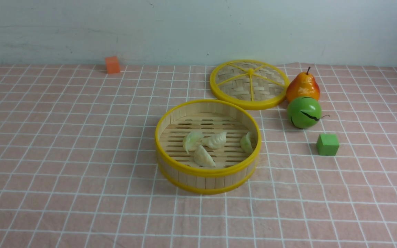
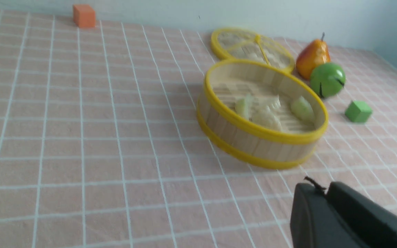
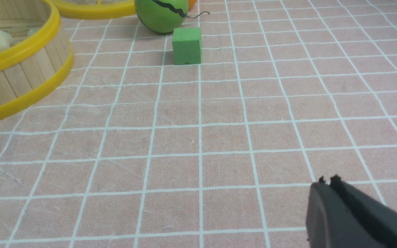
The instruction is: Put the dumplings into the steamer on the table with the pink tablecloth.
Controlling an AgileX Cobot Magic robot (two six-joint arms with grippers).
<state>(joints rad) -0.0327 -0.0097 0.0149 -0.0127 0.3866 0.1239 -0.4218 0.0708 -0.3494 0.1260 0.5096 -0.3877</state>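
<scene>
The front view looks down and forward across the desk point(image 1: 47, 172) toward the back wall, from a moderate distance, with the steamer point(image 1: 207, 171) at centre. The left wrist view sits low at about eight o'clock of the steamer point(image 2: 253, 144), facing it, its closed left end effector point(image 2: 322, 193) in the corner. The right wrist view is lower and closer, facing the green cube point(image 3: 186, 45); all three views share steamer and cube.

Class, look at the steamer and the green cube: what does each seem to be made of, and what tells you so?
The steamer: likely bamboo or wood, matt pale strips and slats, with glossy yellow rims, perhaps plastic. The green cube: probably foam, matt, with a notched bottom edge.
</scene>
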